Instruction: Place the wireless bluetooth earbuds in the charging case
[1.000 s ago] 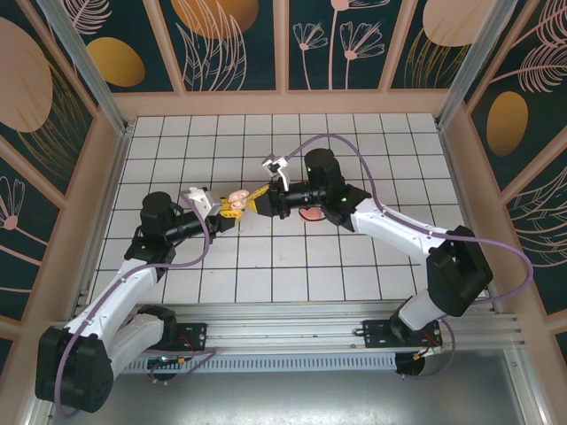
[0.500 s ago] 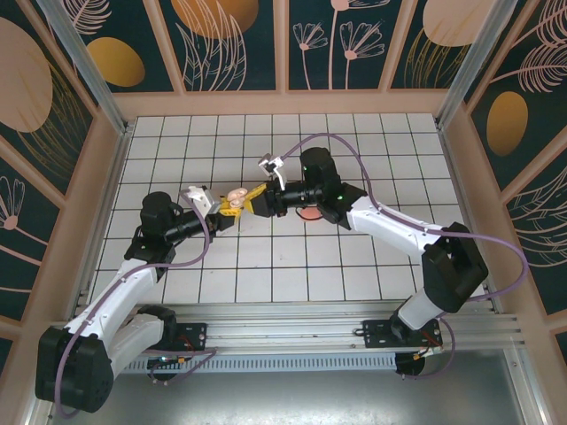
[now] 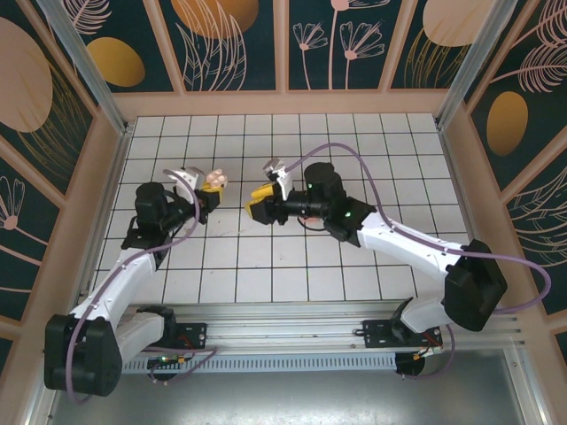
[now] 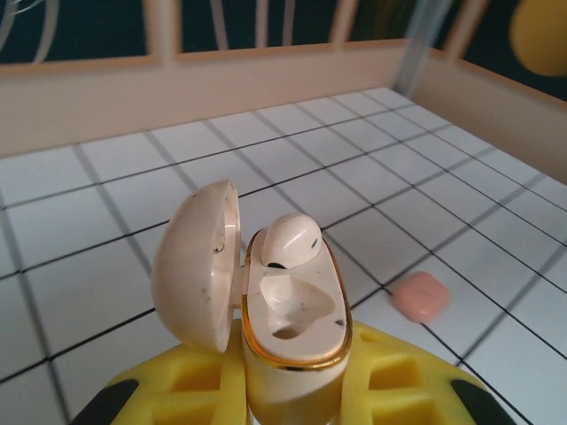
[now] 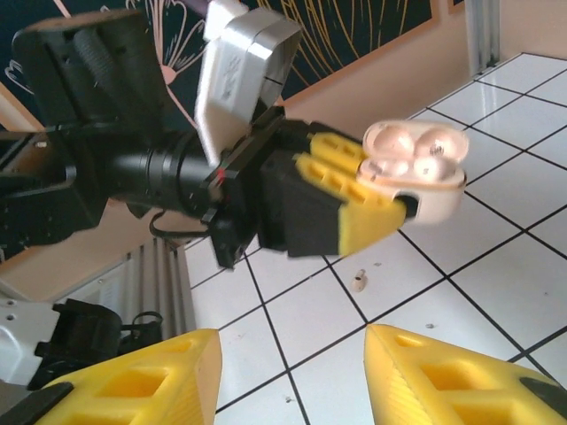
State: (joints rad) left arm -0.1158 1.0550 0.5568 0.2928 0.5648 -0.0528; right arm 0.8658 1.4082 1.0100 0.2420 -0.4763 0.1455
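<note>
My left gripper (image 4: pixel 297 390) is shut on the pale-pink charging case (image 4: pixel 297 332), which it holds off the floor with the lid (image 4: pixel 195 261) swung open to the left. One earbud (image 4: pixel 292 241) sits in the case's far socket; the near socket is bare. In the top view the case (image 3: pixel 213 181) is at the left gripper (image 3: pixel 205 189), and my right gripper (image 3: pixel 258 202) hangs open about one tile to its right. From the right wrist, the right gripper (image 5: pixel 292 372) has nothing between its yellow fingers, and a tiny pale earbud (image 5: pixel 359 281) lies on a tile below the held case (image 5: pixel 416 164).
A salmon-pink rounded block (image 4: pixel 418 295) lies on the tiled floor to the right of the case. Wooden walls (image 3: pixel 283 102) fence the white tiled floor (image 3: pixel 354 142) on three sides. The arm bases and rail (image 3: pixel 283 336) run along the near edge.
My right gripper has opened. The left arm has carried the case up and to the left.
</note>
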